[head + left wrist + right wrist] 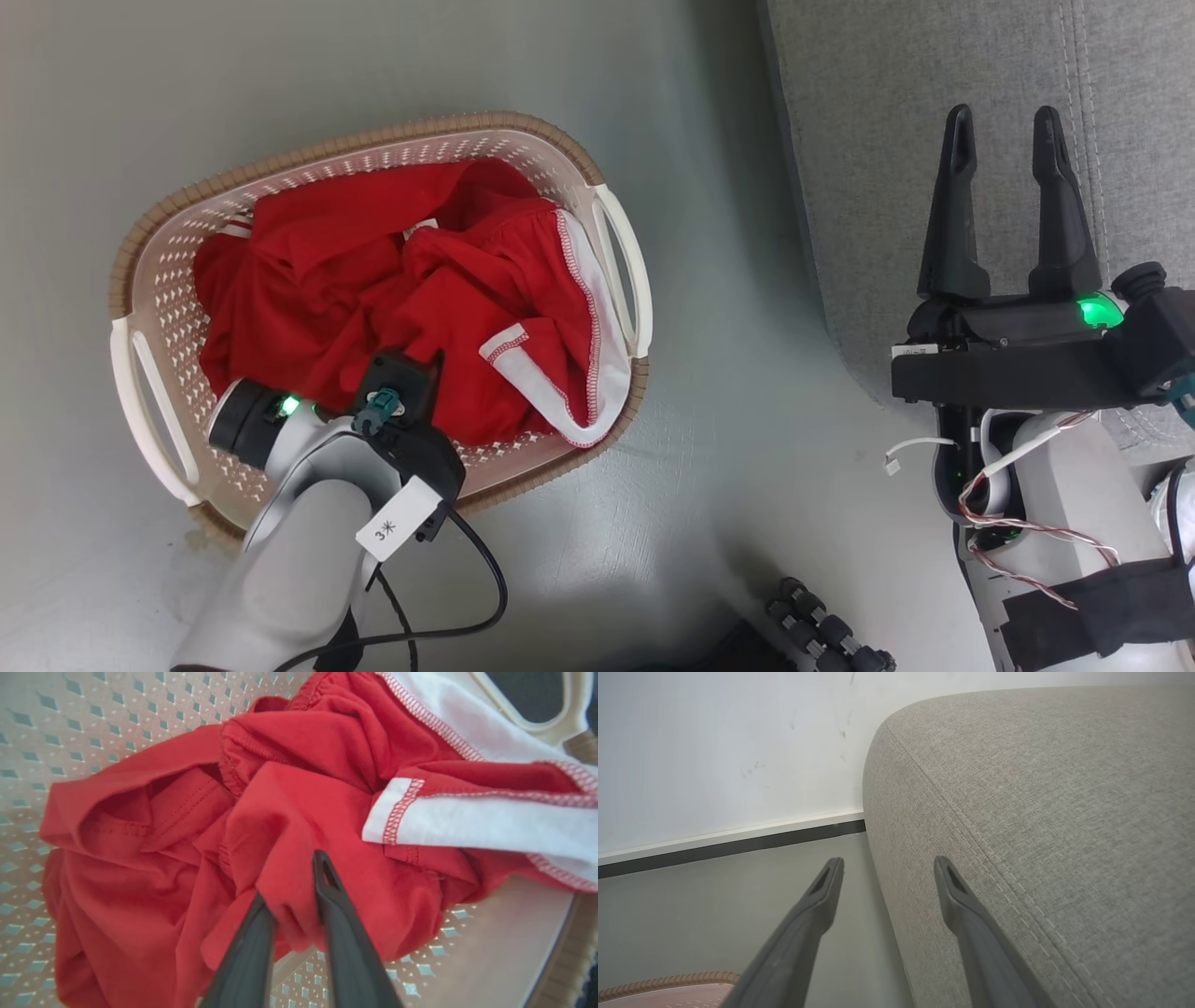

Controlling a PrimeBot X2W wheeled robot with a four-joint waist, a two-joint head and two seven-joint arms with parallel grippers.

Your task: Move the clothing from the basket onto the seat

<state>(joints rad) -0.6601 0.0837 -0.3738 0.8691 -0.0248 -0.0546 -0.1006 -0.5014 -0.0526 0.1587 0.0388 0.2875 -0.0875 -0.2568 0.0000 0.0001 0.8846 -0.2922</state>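
The clothing is a crumpled heap of bright red fabric with white trim, filling the cream basket that stands on the floor. My left arm reaches down into the basket from its near side. In the left wrist view my left gripper is closing on a fold of the red clothing, with fabric bunched between the two dark fingers. The perforated basket floor shows around the heap. My right gripper hangs open and holds nothing, over the front edge of the grey seat; the right wrist view shows this gripper at the seat corner.
Grey floor separates the basket from the seat. A white wall with a dark baseboard runs behind the seat's corner. A black cable loops from my left arm, and part of my dark base shows at the bottom.
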